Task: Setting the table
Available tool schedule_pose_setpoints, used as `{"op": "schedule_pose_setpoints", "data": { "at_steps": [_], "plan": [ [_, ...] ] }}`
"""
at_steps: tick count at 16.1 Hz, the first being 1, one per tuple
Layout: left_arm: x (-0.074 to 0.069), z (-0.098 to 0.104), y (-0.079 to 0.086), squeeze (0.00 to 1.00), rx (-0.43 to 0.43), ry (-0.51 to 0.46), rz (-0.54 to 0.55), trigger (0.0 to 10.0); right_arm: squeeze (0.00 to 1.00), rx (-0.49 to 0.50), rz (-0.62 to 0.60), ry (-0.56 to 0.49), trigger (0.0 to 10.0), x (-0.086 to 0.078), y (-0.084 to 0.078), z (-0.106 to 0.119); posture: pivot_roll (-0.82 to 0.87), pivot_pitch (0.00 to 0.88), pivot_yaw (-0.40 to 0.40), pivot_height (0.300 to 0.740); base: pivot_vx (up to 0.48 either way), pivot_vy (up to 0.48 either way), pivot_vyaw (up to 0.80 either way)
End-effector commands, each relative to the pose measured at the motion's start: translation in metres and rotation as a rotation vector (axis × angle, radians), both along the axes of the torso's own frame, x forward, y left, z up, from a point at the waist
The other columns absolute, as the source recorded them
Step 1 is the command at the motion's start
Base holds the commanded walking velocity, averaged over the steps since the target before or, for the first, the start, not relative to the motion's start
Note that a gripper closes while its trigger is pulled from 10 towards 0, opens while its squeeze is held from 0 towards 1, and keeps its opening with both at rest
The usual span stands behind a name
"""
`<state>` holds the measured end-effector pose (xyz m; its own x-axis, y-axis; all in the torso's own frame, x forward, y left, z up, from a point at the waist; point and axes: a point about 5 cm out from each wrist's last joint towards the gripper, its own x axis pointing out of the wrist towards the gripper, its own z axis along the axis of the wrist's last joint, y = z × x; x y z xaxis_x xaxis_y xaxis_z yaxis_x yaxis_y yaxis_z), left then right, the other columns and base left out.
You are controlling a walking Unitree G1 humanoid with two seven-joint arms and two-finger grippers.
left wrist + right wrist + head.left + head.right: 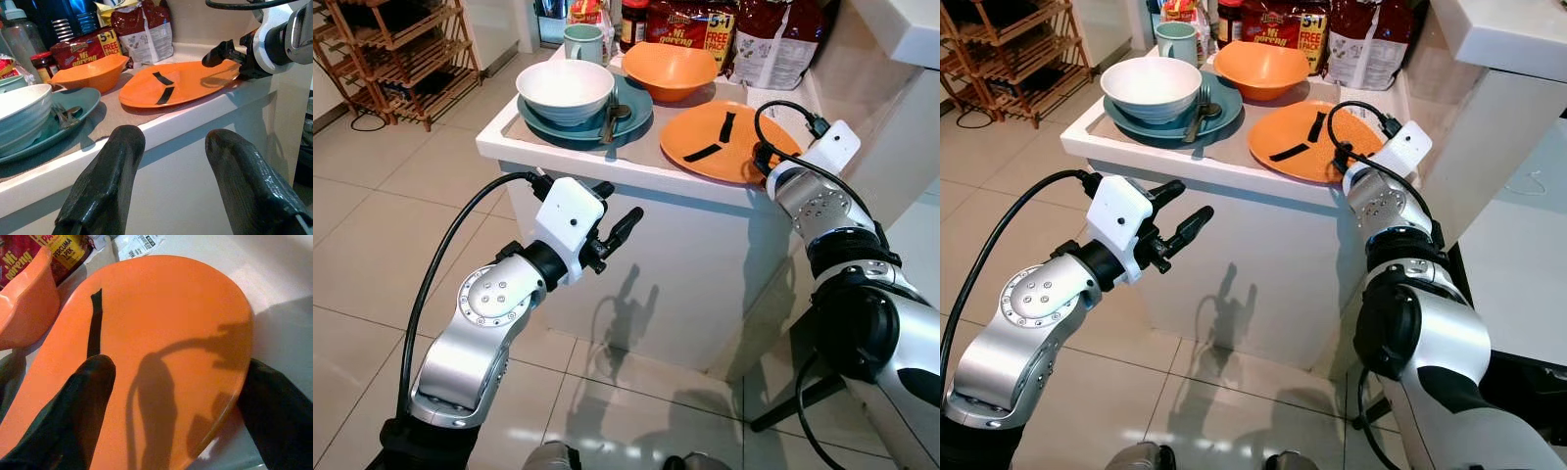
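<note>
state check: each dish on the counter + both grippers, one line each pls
orange plate: flat on the counter, near its front edge, two black strips on it
orange bowl: upright, empty, behind the plate
white bowl: upright, on the teal plate
teal plate: flat, carries the bowl and cutlery
cutlery: lying on the teal plate beside the bowl
mug: upright
right gripper: open, straddling the orange plate's rim
left gripper: open, in front of the counter, holding nothing

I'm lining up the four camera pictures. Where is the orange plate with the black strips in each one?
Left eye: orange plate on the counter, right of centre.
Right eye: upper middle.
Left wrist: centre, past the fingers.
Right wrist: close up, between the fingers.
Shared landmark: orange bowl behind it.
</note>
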<state>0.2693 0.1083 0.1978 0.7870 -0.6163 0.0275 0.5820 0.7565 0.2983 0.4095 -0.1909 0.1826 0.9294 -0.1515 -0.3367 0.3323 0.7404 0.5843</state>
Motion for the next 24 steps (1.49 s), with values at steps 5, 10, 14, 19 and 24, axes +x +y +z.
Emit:
{"op": "schedule_pose_setpoints", "data": {
  "at_steps": [5,10,14,19,24],
  "plan": [
    [-0.0008,0.0063,-0.002,0.0,0.006,-0.025,-0.01,10.0,0.0,0.089,0.026,-0.006,0.0,0.0021,0.0057,0.0019,0.11,0.06,-0.05,0.74,0.0,0.0,0.0],
    [-0.0006,0.0061,-0.0019,0.0,0.009,-0.024,-0.011,10.0,0.0,0.123,0.028,-0.009,0.0,0.0017,0.0063,-0.0004,0.11,0.058,-0.047,0.74,0.0,0.0,0.0],
    [-0.0002,0.006,-0.002,0.0,0.01,-0.023,-0.014,10.0,0.0,0.146,0.022,-0.007,0.0,0.0014,0.0055,-0.0017,0.11,0.058,-0.046,0.74,0.0,0.0,0.0],
    [0.0007,0.0057,-0.0022,0.0,0.014,-0.025,-0.017,10.0,0.0,0.177,0.017,-0.008,0.0,0.0012,0.0051,-0.0023,0.11,0.051,-0.043,0.74,0.0,0.0,0.0],
    [-0.0001,0.0055,-0.0024,0.0,0.018,-0.029,-0.024,10.0,0.0,0.184,0.01,-0.015,0.0,0.0011,0.0027,-0.0012,0.11,0.034,-0.039,0.74,0.0,0.0,0.0]
  ]
}}
